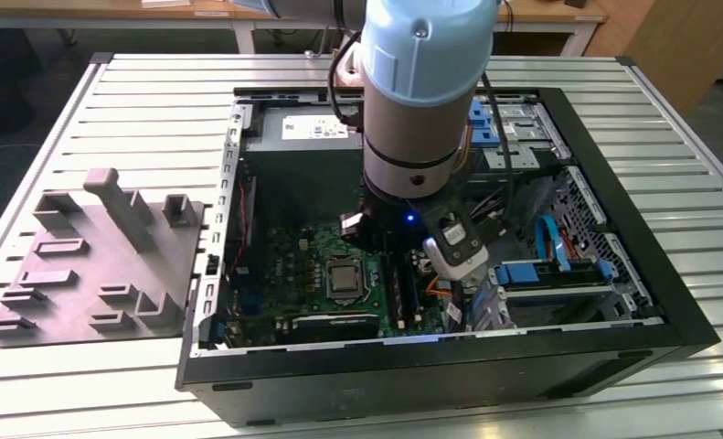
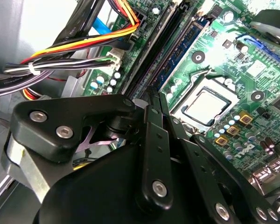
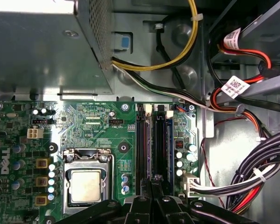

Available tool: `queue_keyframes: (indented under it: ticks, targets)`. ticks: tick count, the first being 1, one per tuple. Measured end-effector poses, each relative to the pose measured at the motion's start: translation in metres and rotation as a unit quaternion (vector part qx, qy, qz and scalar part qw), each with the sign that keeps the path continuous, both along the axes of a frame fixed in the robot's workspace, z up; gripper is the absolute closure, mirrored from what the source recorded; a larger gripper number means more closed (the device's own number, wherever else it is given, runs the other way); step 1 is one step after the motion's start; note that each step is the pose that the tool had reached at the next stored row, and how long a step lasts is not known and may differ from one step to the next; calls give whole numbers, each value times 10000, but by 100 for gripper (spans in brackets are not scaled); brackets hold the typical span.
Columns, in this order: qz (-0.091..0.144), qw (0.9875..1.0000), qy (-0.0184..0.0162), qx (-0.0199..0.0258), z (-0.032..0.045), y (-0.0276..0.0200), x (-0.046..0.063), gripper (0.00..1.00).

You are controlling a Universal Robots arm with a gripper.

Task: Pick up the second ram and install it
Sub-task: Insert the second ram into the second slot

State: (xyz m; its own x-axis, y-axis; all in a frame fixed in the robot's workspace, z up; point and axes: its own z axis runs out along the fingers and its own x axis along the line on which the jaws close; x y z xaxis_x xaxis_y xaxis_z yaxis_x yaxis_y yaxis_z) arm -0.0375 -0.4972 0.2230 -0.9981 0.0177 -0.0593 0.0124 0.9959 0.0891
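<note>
Hand (image 3: 154, 186) hangs low inside the open black computer case (image 1: 605, 352), its black fingers (image 2: 155, 135) clenched on the narrow dark blue-black ram strip (image 3: 157, 149). The strip stands edge-down in the long black slots (image 3: 141, 144) of the green motherboard (image 3: 98, 135), beside the square silver processor (image 3: 85, 185).

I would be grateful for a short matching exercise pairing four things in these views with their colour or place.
Things:
1. CPU socket
2. cable bundle
3. grey fixture tray
4. tool

Descriptions:
A. yellow, orange, red and black
B. on the table, outside the case
C. silver square in a metal frame
D. at the memory slots

Pairs: 1-C, 2-A, 3-B, 4-D
</note>
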Motion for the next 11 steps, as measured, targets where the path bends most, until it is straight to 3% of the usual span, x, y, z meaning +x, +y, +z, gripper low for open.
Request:
queue_keyframes:
  ticks: [11]
  targets:
    - [0, 10000, 0, -2, -9, 0, -3, 88]
